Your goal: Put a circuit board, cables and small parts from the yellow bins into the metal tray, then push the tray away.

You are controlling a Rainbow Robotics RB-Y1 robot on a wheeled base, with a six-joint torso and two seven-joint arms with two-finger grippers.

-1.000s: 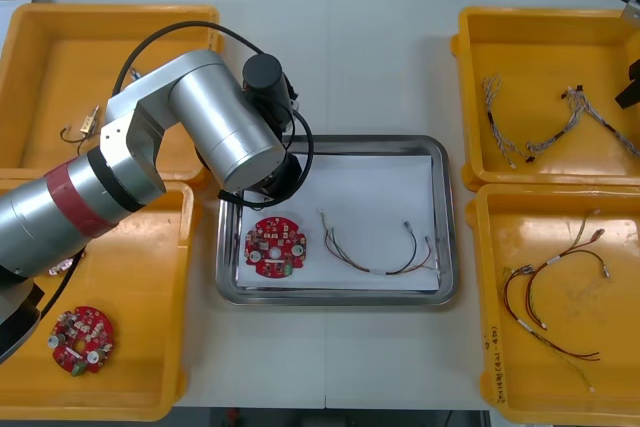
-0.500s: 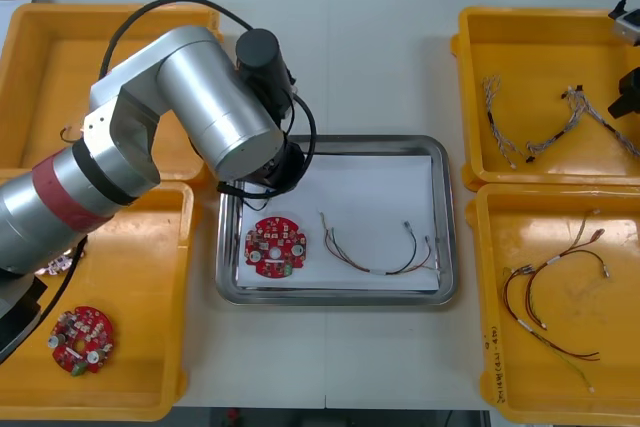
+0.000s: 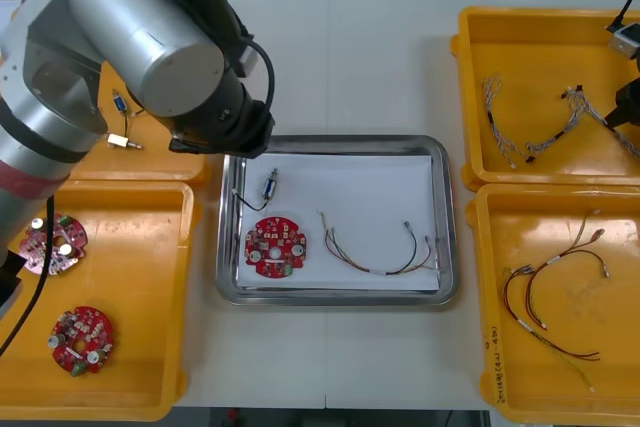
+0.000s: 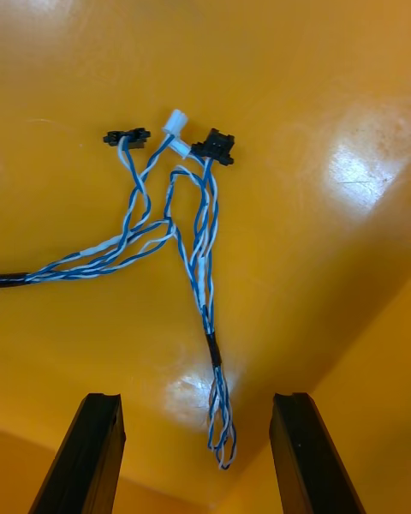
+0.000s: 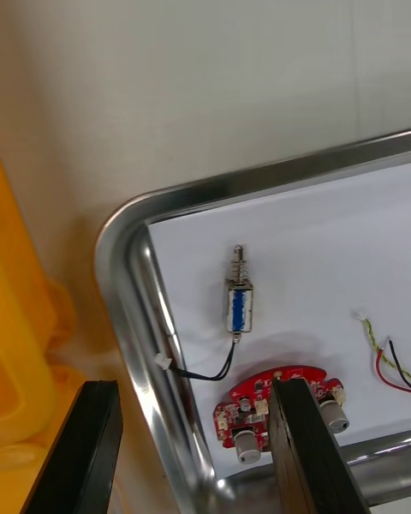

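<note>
Metal tray (image 3: 449, 217), shiny rim, white inside: three items lying in it

Position: mid-table on the light table (image 3: 380, 57), with yellow bins to either side.

Contents:
- Round red circuit board (image 3: 275, 246), flat, toward the tray's left side.
- Small metal part (image 3: 270, 187) with a blue body and a spring at one end, just beyond the board. Its thin black lead curls toward the tray's left wall.
- Thin red and yellow cable (image 3: 378, 247), right of the board and apart from it, in a shallow curve.

Left gripper (image 5: 195, 458): at the tray's far left corner, under the bulky silver left arm (image 3: 140, 27). In the wrist view its fingers (image 5: 90, 450) stand well apart and hold nothing. The tray's left rim runs between them. One finger crosses in front of the board's edge.

Right gripper (image 4: 195, 458): over the far right yellow bin (image 3: 466, 97), at the table's right edge. Its fingers are apart and empty. The looped end of the twisted blue and white cables (image 4: 201, 257) lies on the bin floor between them.

Other bins:
- Near right yellow bin (image 3: 478, 297): red, yellow and black cables (image 3: 545, 297).
- Near left yellow bin (image 3: 140, 277): two further red boards (image 3: 82, 339).
- Far left yellow bin (image 3: 140, 162): several loose small parts (image 3: 120, 139).
</note>
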